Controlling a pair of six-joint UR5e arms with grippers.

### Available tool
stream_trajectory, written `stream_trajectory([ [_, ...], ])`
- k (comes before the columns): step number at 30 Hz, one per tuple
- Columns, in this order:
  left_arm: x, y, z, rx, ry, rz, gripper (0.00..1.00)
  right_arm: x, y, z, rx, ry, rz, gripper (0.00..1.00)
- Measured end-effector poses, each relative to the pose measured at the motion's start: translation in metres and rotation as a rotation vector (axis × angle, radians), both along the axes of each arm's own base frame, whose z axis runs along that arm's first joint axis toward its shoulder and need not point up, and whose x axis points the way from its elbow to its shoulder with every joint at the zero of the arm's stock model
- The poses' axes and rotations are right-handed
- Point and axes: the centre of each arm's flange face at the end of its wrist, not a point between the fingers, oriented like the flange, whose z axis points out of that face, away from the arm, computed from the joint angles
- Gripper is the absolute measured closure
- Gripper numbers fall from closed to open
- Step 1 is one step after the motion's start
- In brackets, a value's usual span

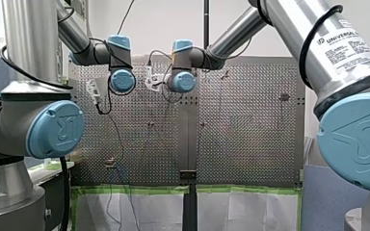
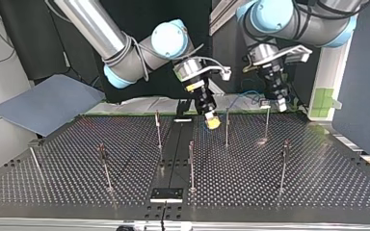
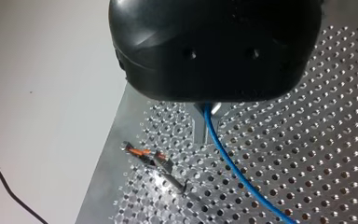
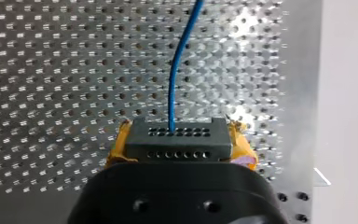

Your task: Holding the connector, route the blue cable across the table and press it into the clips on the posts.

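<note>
- Our right end effector (image 2: pixel 212 120) hangs over the bench (image 2: pixel 318 183) close to the edge on the arms' side, near the middle of that edge. Its yellow pads (image 4: pixel 115 148) are clamped on the two ends of the dark connector (image 4: pixel 175 140).
- The blue cable (image 3: pixel 233 168) leaves the connector's face and runs a short way along that same edge to our left end effector (image 2: pixel 278 103). There the metal fingers (image 3: pixel 200 128) look closed about it, though the black body hides most of them.
- In the left wrist view a post with an orange clip (image 3: pixel 142 152) stands beside the cable, near the bench's edge. The cable is clear of it.
- We judge the task barely begun: both grasps are made, but we see no cable seated in any clip.
- The posts (image 2: pixel 226 127) spread across the bench appear bare, so the whole route and every press is left to do.
</note>
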Motion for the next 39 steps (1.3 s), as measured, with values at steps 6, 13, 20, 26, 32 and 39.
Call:
stream_trajectory([
  [6,0.011,0.003,0.011,0.005,-0.025,-0.019,1.0,0.006,-0.005,0.014,-0.009,-0.021,0.006,1.0],
  [13,0.026,0.01,0.032,0.004,-0.062,-0.018,1.0,0.014,-0.007,0.008,0.0,-0.012,0.02,1.0],
  [20,0.038,0.021,0.048,0.007,-0.07,0.002,1.0,0.022,-0.013,0.011,0.001,-0.021,0.027,1.0],
  [26,0.047,0.03,0.057,0.017,-0.08,-0.004,1.0,0.032,-0.019,0.016,-0.001,-0.029,0.034,1.0],
  [32,0.055,0.037,0.065,0.025,-0.094,-0.015,1.0,0.039,-0.024,0.02,-0.001,-0.035,0.039,1.0],
  [39,0.067,0.044,0.068,0.035,-0.097,-0.027,1.0,0.047,-0.026,0.022,0.002,-0.034,0.043,1.0],
])
